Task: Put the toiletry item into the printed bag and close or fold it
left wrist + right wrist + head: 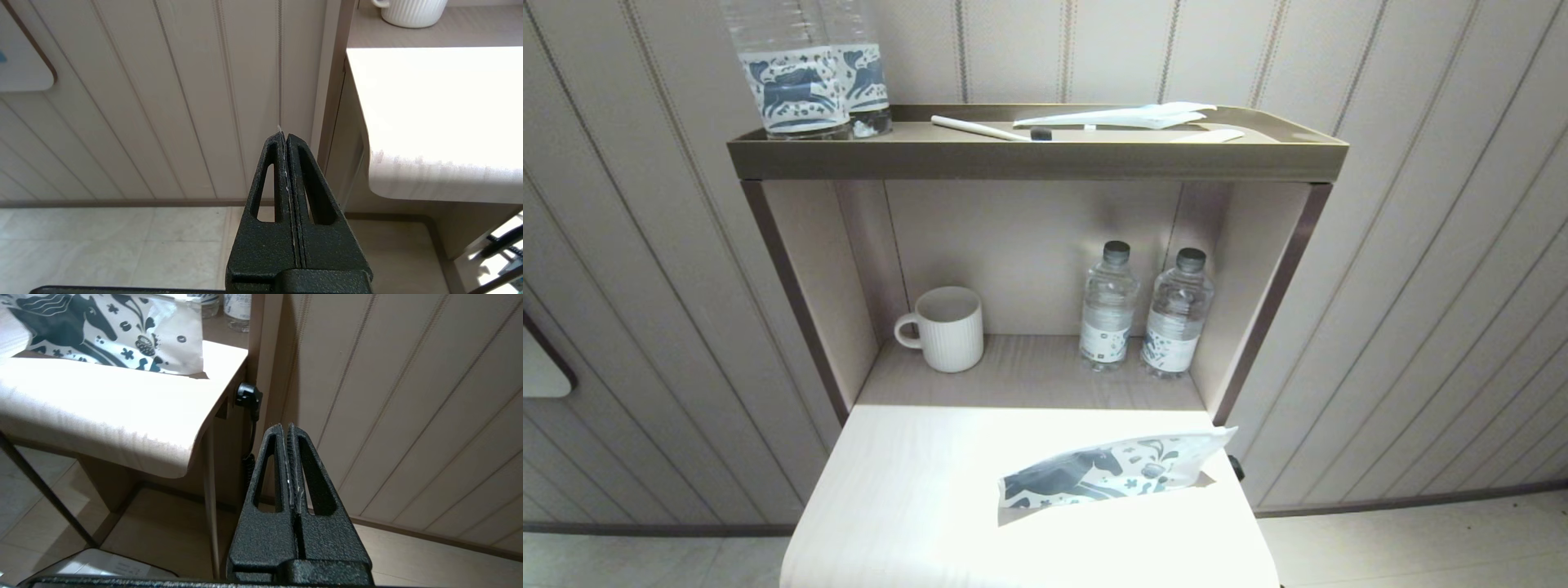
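I see the pale worktop (pixel 915 498) low in my head view with the printed bag (pixel 1107 472) lying near its 3 o'clock edge, partly propped up. On the top shelf (pixel 1029 159) at 12 o'clock lie a cream-handled toothbrush (pixel 988 129) and a white wrapper (pixel 1119 117); I cannot pick out the toiletry item. My left claw (pixel 284 136) and right claw (pixel 286 428) hang beside the worktop, both pressed together on nothing.

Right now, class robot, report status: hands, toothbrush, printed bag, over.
Left hand shut, low beside counter. Right hand shut, low at its other side. Pale toothbrush up on top shelf, white wrapper beside it. Printed bag on counter.
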Robot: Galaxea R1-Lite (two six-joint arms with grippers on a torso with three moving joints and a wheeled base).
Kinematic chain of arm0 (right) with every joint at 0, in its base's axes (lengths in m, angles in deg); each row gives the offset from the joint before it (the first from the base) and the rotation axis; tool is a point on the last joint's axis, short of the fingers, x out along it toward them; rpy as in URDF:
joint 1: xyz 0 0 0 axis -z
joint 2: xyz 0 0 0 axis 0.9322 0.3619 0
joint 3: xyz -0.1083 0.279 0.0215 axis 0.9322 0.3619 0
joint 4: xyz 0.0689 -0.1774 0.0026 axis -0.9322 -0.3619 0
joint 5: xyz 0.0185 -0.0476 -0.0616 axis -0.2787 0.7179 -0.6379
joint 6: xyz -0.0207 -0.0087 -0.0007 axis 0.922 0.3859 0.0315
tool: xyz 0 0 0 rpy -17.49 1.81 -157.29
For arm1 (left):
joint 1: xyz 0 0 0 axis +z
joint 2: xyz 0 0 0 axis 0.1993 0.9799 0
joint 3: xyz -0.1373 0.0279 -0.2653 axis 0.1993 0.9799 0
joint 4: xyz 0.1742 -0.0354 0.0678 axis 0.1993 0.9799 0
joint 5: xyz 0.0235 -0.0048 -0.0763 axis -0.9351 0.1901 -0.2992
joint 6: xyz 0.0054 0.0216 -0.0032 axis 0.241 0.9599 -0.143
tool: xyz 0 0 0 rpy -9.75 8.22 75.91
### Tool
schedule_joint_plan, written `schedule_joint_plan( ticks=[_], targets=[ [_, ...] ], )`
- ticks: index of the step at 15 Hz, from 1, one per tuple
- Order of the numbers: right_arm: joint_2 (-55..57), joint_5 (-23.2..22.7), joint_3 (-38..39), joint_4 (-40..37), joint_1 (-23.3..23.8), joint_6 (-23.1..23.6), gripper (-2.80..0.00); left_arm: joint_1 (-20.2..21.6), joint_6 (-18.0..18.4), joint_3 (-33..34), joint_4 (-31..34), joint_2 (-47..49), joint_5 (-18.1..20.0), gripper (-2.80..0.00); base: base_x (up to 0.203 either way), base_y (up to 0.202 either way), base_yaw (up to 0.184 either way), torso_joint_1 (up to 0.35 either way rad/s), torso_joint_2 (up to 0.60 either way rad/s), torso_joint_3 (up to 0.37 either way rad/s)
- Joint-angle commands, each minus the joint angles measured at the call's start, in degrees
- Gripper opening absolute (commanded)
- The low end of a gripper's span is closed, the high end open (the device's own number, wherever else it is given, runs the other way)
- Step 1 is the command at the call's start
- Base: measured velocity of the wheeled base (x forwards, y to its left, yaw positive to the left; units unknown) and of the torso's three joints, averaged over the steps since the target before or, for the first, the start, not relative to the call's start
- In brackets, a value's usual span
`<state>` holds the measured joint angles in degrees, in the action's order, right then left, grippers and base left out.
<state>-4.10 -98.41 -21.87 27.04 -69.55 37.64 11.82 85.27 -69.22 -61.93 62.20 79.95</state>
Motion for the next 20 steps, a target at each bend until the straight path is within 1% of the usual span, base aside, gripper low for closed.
schedule_joint_plan(
  ticks=[1, 2, 3, 4, 5, 6, 7, 8, 9, 10, 12, 13, 14, 15, 16, 20],
  targets=[
    [0.1, 0.7, 0.1, -0.1, 0.0, -0.1, -2.8, 0.0, 0.0, 0.2, 0.0, 0.0, 0.0, -2.8, 0.0, 0.0, 0.0, 0.0, 0.0, 0.0],
    [0.1, 0.7, 0.1, -0.1, 0.0, -0.6, -2.8, 0.0, 0.3, 0.7, 0.1, 0.0, 0.4, -2.8, 0.0, 0.0, 0.0, 0.0, 0.0, 0.0],
    [0.1, 0.7, 0.1, -0.3, 0.0, -2.6, -2.8, 0.0, 2.0, 1.8, -0.2, 0.0, 1.8, -2.8, 0.0, 0.0, 0.0, 0.0, 0.0, 0.0],
    [0.1, 0.8, 0.0, -0.4, 0.0, -6.6, -2.8, -0.1, 3.9, 1.7, -0.3, 0.0, 3.2, -2.8, 0.0, 0.0, 0.0, 0.0, 0.0, 0.0],
    [0.1, 1.0, 0.0, -0.4, 0.0, -11.2, -2.8, -0.1, 4.4, 1.7, -0.5, 0.0, 3.6, -2.8, 0.0, 0.0, 0.0, 0.0, 0.0, 0.0],
    [0.2, 2.4, 0.0, -0.4, 0.0, -12.8, -2.8, -0.1, 3.5, 1.7, -0.5, 0.0, 3.5, -2.8, 0.0, 0.0, 0.0, 0.0, 0.0, 0.0],
    [0.1, 4.2, -0.1, -0.3, 0.0, -10.4, -2.8, -0.1, 1.6, 1.8, -0.5, 0.0, 3.0, -2.8, 0.0, 0.0, 0.0, 0.0, 0.0, 0.0],
    [0.1, 6.6, 0.8, 0.1, 0.0, -7.0, -2.8, -0.2, 0.9, 1.8, -0.6, 0.0, 2.2, -2.8, 0.0, 0.0, 0.0, 0.0, 0.0, 0.0],
    [0.1, 10.3, 2.9, 0.3, 0.0, -2.7, -2.8, -0.1, 0.4, 1.9, -0.9, 0.0, 1.5, -2.8, 0.0, 0.0, 0.0, 0.0, 0.0, 0.0],
    [0.1, 10.2, 3.3, 0.6, 0.0, -2.1, -2.8, -0.1, 0.3, 1.9, -1.2, 0.0, 1.5, -2.8, 0.0, 0.0, 0.0, 0.0, 0.0, 0.0],
    [0.3, 10.2, 3.4, 0.6, 0.1, -4.0, -2.8, -0.1, 0.9, 1.9, -1.2, 0.0, 1.8, -2.8, 0.0, 0.0, 0.0, 0.0, 0.0, 0.0],
    [0.2, 10.6, 3.4, 0.6, 0.1, -4.3, -2.8, -0.2, 0.3, 1.9, -1.3, 0.0, 1.6, -2.8, 0.0, 0.0, 0.0, 0.0, 0.0, 0.0],
    [0.2, 10.6, 3.4, 0.6, 0.1, -4.4, -2.8, -0.2, -1.2, 1.8, -1.4, 0.0, 1.5, -2.8, 0.0, 0.0, 0.0, 0.0, 0.0, 0.0],
    [0.2, 10.8, 3.4, 0.6, 0.1, -4.6, -2.8, -0.2, -3.8, 1.8, -1.4, 0.0, 1.2, -2.8, 0.0, 0.0, 0.0, 0.0, 0.0, 0.0],
    [0.2, 10.9, 3.4, 0.6, 0.1, -4.7, -2.8, -0.2, -4.3, 1.8, -1.4, 0.0, 1.0, -2.8, 0.0, 0.0, 0.0, 0.0, 0.0, 0.0],
    [0.2, 11.0, 3.4, 0.7, 0.1, -4.8, -2.8, -0.2, -4.4, 1.9, -1.4, 0.0, 0.8, -2.8, 0.0, 0.0, 0.0, 0.0, 0.0, 0.0]
  ],
)
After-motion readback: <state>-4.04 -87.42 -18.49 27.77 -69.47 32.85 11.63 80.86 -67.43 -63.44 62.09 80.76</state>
